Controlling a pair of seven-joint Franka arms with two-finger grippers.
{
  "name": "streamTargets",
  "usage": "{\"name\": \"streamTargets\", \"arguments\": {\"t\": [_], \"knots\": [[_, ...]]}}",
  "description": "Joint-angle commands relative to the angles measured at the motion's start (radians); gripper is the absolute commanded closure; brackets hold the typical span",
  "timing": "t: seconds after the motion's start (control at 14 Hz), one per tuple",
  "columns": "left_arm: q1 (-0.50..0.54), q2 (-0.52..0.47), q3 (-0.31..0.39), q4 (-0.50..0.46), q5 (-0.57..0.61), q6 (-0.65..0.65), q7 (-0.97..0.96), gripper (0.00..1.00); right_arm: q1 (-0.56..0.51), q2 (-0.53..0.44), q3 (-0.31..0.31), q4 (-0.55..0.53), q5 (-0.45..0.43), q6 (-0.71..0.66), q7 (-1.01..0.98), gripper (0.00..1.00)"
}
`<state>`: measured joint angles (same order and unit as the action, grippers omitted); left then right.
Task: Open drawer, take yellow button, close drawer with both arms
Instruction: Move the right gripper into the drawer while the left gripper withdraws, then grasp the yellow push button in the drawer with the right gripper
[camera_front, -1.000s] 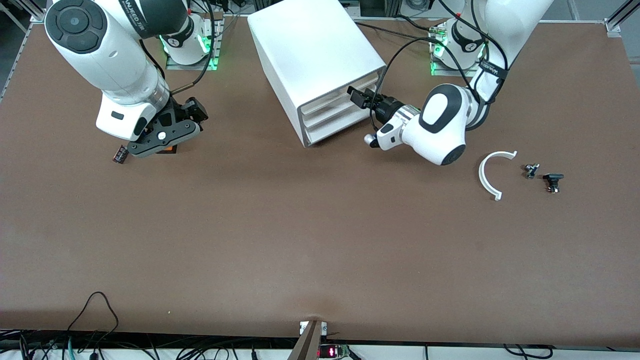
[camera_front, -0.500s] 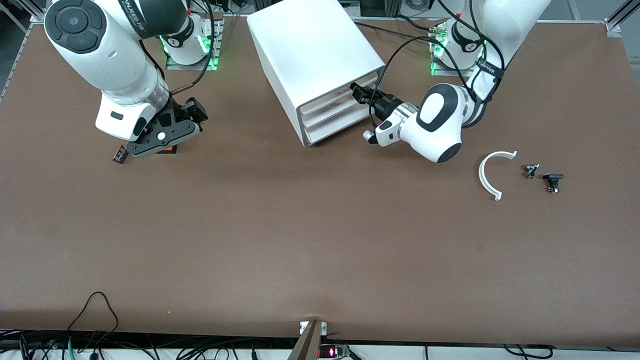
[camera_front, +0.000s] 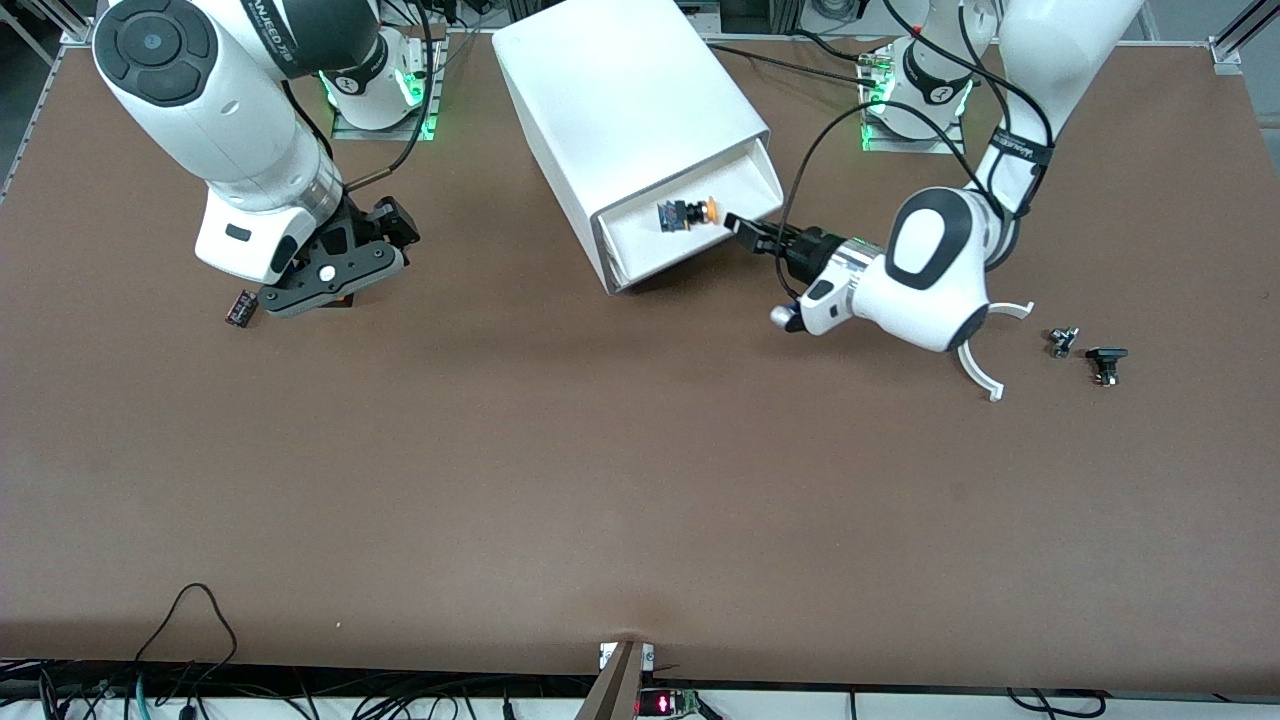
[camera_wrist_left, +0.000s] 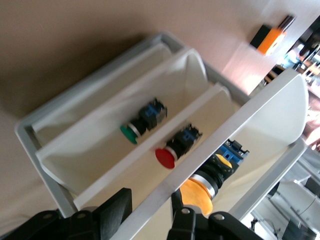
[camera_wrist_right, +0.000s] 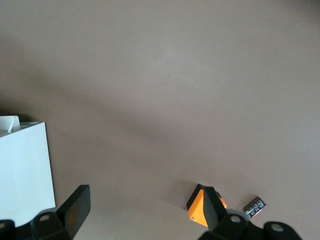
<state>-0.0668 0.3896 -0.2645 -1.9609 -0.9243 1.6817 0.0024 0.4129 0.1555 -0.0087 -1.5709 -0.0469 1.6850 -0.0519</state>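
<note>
The white cabinet (camera_front: 620, 90) stands at the middle of the table's robot end. Its top drawer (camera_front: 745, 185) is pulled out. Inside lies the button (camera_front: 690, 213), with an orange cap and a black body, also seen as the button (camera_wrist_left: 200, 192) just past the drawer's front wall. My left gripper (camera_front: 737, 223) is shut on that front wall (camera_wrist_left: 235, 130), one finger on each face of it. My right gripper (camera_front: 322, 280) hangs open and holds nothing, high over the table toward the right arm's end, beside an orange cube (camera_wrist_right: 200, 207).
A small black ribbed part (camera_front: 240, 307) lies by the right gripper. A white curved strip (camera_front: 975, 365) and two small dark parts (camera_front: 1062, 342) (camera_front: 1105, 362) lie toward the left arm's end. A green button (camera_wrist_left: 129, 134) and a red button (camera_wrist_left: 165, 157) sit in the lower drawers.
The left gripper closed on the top drawer's front and drew it out of the cabinet, which uncovered the orange button. The right arm has stayed in place.
</note>
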Motion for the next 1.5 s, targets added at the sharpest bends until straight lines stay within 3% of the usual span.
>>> {"name": "streamTargets", "arguments": {"t": [0.0,0.14,0.29,0.43,0.71,1.0,1.14,1.43], "knots": [[0.002,0.029,0.008,0.048,0.019,0.053,-0.038,1.00,0.032,0.036,-0.002,0.057,0.024,0.007,-0.011,0.00],[0.010,0.028,0.017,0.053,0.019,0.059,-0.036,0.02,0.035,0.067,0.018,0.106,0.094,0.007,-0.013,0.00],[0.016,0.018,0.027,0.066,0.034,0.059,-0.036,0.00,0.046,0.093,0.064,0.136,0.134,0.016,-0.014,0.00],[0.016,0.012,0.050,0.140,0.135,0.059,-0.038,0.00,0.069,0.127,0.091,0.182,0.134,0.032,-0.023,0.00],[0.016,-0.029,0.060,0.293,0.544,0.058,-0.042,0.00,0.159,0.205,0.113,0.285,0.136,0.036,-0.188,0.00],[0.015,-0.109,0.067,0.398,0.865,0.058,-0.041,0.00,0.296,0.263,0.113,0.305,0.130,0.117,-0.290,0.00],[0.018,-0.170,0.077,0.399,0.898,0.012,-0.045,0.00,0.326,0.297,0.112,0.305,0.130,0.172,-0.391,0.00],[0.018,-0.270,0.215,0.398,0.898,-0.092,-0.056,0.00,0.346,0.332,0.112,0.305,0.131,0.205,-0.555,0.00]]}}
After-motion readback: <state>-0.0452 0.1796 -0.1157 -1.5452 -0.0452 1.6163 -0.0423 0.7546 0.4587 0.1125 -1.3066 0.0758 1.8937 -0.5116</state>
